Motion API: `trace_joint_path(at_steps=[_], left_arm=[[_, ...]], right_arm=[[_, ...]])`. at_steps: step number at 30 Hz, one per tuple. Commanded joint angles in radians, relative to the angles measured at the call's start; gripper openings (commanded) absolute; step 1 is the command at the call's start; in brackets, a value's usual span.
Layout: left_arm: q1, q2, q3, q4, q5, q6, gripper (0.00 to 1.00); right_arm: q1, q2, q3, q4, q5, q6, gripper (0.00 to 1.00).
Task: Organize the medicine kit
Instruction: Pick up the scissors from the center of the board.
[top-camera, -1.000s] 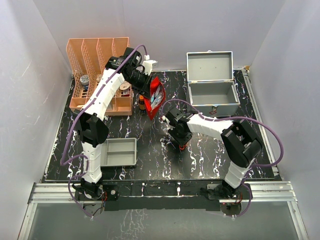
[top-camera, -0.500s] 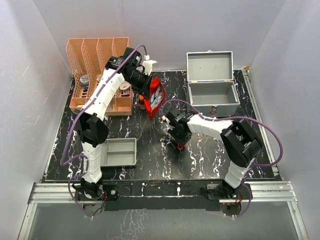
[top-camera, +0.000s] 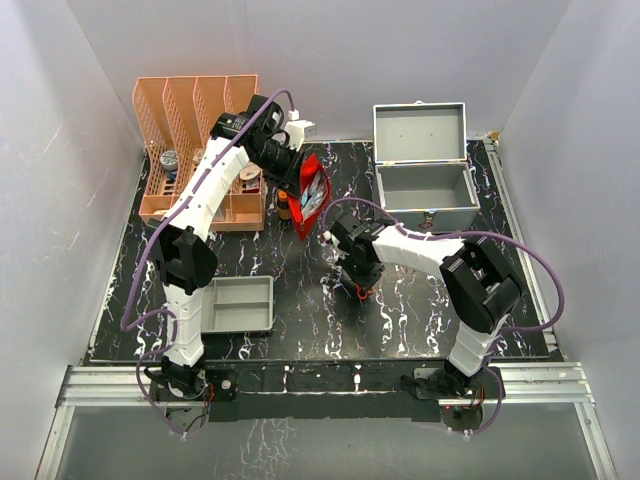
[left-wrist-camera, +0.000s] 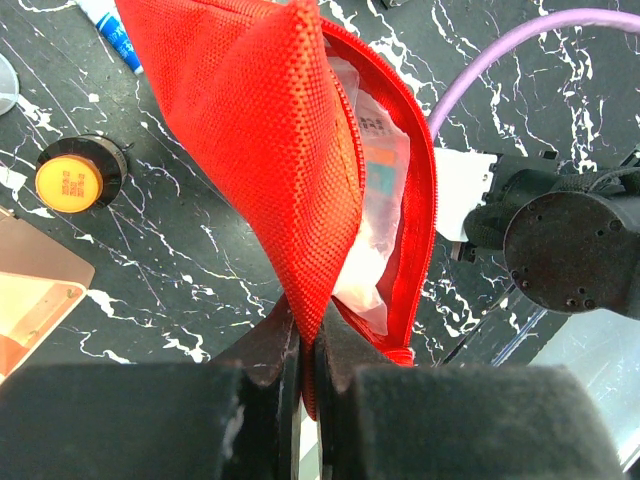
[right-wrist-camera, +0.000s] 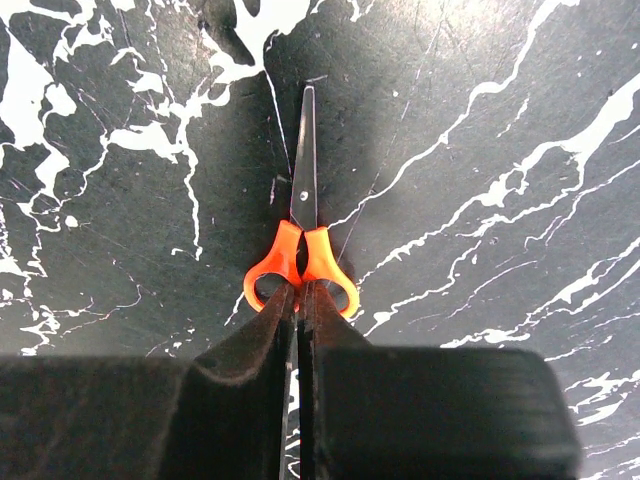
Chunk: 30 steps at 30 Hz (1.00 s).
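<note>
Marbled table: medicine kit, red pouch, scissors

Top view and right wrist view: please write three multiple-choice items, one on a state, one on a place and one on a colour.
1. The case has its lid: A shut; B open; C taken off.
2. The scissors are: A in the case; B in the air; C on the table.
3. Their handles are: A orange; B blue; C green.

1 B: the lid stands upright behind the box.
2 C: they lie flat on the black top.
3 A: both loops are orange.
</note>
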Motion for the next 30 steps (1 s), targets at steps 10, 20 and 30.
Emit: trace_joint_path(at_steps=[10, 20, 30], left_arm=[[0.005, -0.037, 0.037, -0.014, 0.021, -0.002, 0.0], [0.004, -0.045, 0.035, -0.005, 0.016, -0.008, 0.0], [0.005, -0.06, 0.019, 0.018, -0.035, -0.019, 0.0]], right_arm=[[-0.034, -0.073, 0.223, -0.187, 0.077, 0.056, 0.0], [-0.124, -0.154, 0.371, -0.285, 0.069, 0.119, 0.0], [-0.149, -0.061, 0.71, -0.321, -0.138, 0.269, 0.0]])
